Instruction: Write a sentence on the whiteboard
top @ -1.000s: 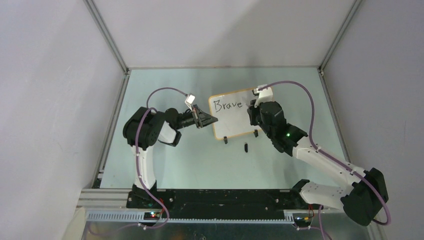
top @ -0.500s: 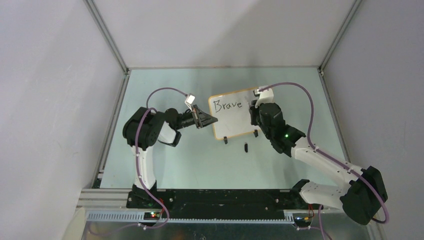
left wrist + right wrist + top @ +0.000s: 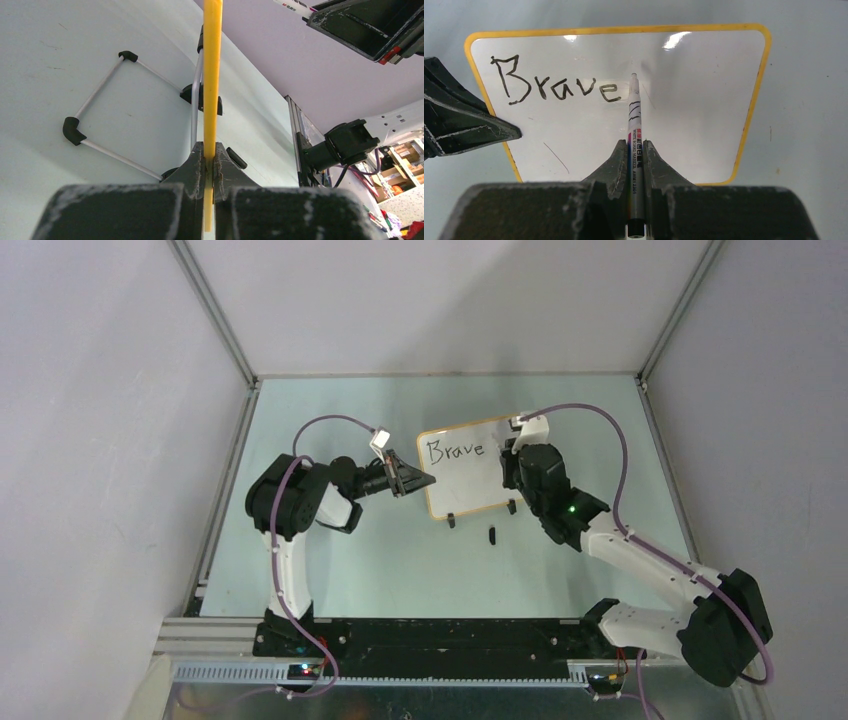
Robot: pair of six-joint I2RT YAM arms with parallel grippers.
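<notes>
Your right pincer (image 3: 636, 150) is clamped on a marker (image 3: 634, 117), and the next stroke turns on where that marker's tip sits against the lettering. In the right wrist view the marker's long axis runs from 6 to 12 o'clock, pointing straight at the whiteboard (image 3: 694, 125). Its tip lies just beside the final "e" of the sentence (image 3: 554, 86), at about 2 o'clock from that letter. I cannot tell whether the tip touches the surface.

So far the sentence reads only "Brave", high on the board's left half. By my judgement, the following mark belongs low beside the "e", so the tip would need to drop toward 6 o'clock.

The whiteboard stands tilted on the counter (image 3: 330, 560). Seen from above, it lies at 9 o'clock from the right pincer. Your left pincer (image 3: 425, 480) is closed on the board's left edge from the 9 o'clock side, bracing it. The writing arm is the nearer one to the open white area.
</notes>
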